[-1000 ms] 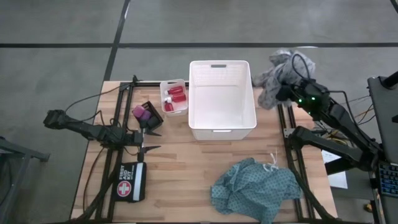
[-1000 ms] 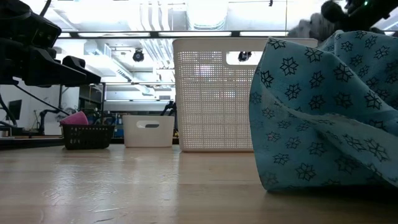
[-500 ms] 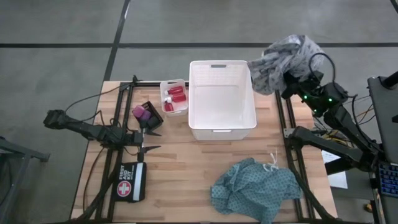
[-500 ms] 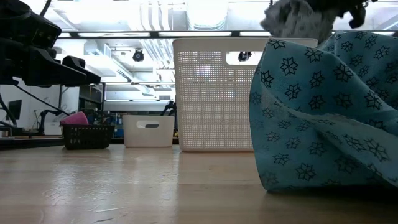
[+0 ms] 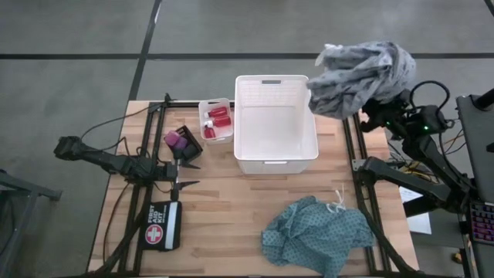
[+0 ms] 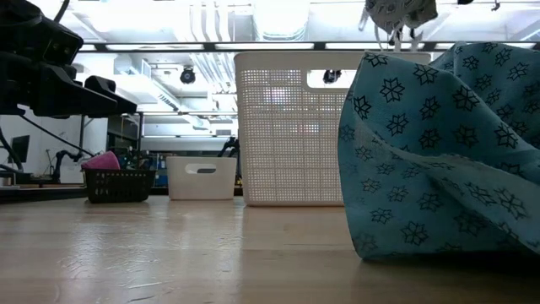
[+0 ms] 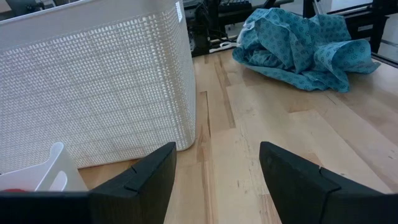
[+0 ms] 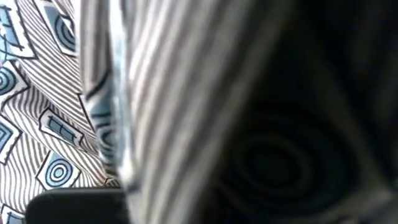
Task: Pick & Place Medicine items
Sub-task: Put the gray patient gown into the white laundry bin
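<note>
A grey patterned cloth (image 5: pixel 359 71) hangs bunched in the air over the far right corner of the white basket (image 5: pixel 275 123). My right gripper (image 5: pixel 376 108) is shut on it, its fingers buried in the folds. The same cloth fills the right wrist view (image 8: pixel 93 93) and shows at the top of the low view (image 6: pixel 400 12). A teal cloth (image 5: pixel 316 234) lies crumpled on the table's near right. Red bottles with white caps lie in a small white tray (image 5: pixel 215 120). Purple and pink pieces sit in a small black basket (image 5: pixel 182 141). My left gripper (image 5: pixel 187 174) waits open at the table's left. My right gripper holds the grey cloth in a bunch of several folds, and the cloth itself hides the place of contact. The cloth drapes over and around the fingers, slack and lifted clear of the table and of the basket's rim (image 5: pixel 311 86).
A black first-aid pouch (image 5: pixel 162 225) lies at the near left by the left arm. The white basket stands mid-table, and the low view shows its mesh wall (image 6: pixel 291 127) behind the teal cloth (image 6: pixel 439 152). Bare wood lies between basket and teal cloth.
My right gripper has risen and tipped its fingers upward while the wrist drew back toward the table's right edge. The grey cloth went up with it, from a tight bundle by the basket's far right corner to a wider, higher drape.
</note>
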